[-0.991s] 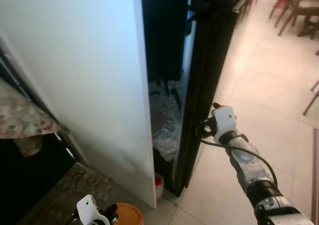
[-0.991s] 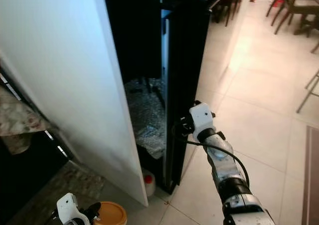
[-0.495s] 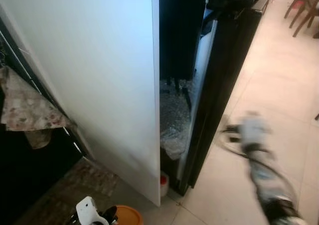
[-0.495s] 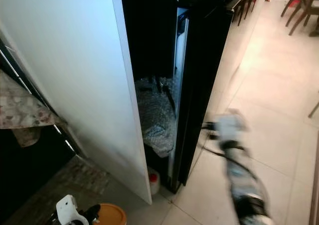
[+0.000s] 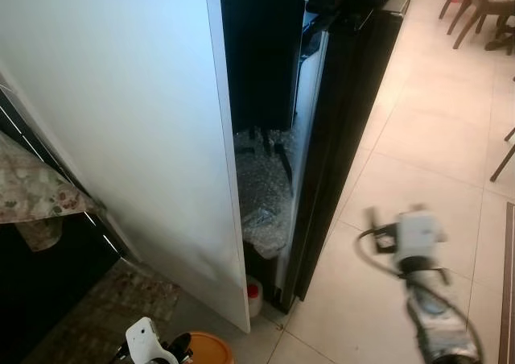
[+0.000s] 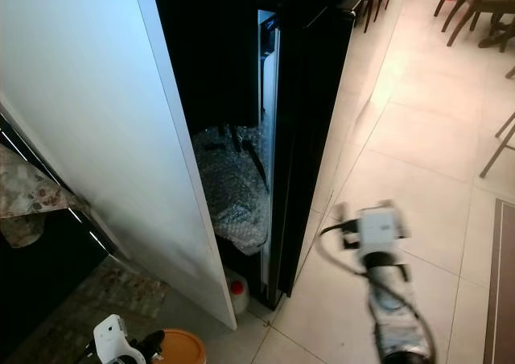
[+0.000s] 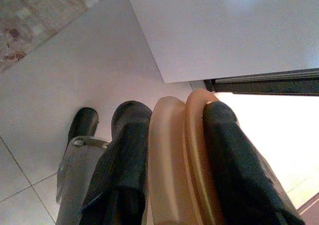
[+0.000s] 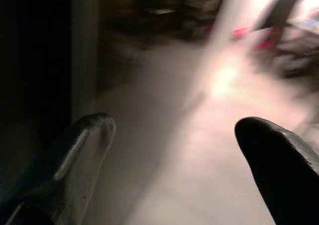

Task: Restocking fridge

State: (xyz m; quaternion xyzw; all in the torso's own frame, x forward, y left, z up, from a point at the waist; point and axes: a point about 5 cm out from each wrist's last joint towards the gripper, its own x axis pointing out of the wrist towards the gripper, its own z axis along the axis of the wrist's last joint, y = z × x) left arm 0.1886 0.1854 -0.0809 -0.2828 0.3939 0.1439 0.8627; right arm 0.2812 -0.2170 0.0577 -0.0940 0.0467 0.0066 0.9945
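The black fridge door (image 5: pixel 346 122) stands slightly ajar beside a tall white panel (image 5: pixel 121 122). In the dark gap between them lies crumpled bubble wrap (image 5: pixel 261 191). My right gripper (image 5: pixel 376 229) hovers blurred over the floor tiles to the right of the door, apart from it. In the right wrist view its fingers (image 8: pixel 82 145) are spread wide, open, with nothing between them. My left gripper (image 5: pixel 173 349) is low at the bottom edge, shut on an orange round container (image 5: pixel 211 349). The left wrist view has its black fingers (image 7: pixel 124 155) clamping that container's rim (image 7: pixel 179 160).
A small white bottle with a red cap (image 5: pixel 254 293) stands on the floor at the fridge's base. A patterned cloth (image 5: pixel 40 195) hangs at the left over a dark cabinet, with a patterned mat (image 5: pixel 121 308) below. Chairs (image 5: pixel 483 10) stand far right; pale tiles (image 5: pixel 434 138) stretch between.
My right gripper has come off the fridge door's edge and drawn back to the right over the tiles. The head camera swayed. The left gripper keeps its hold.
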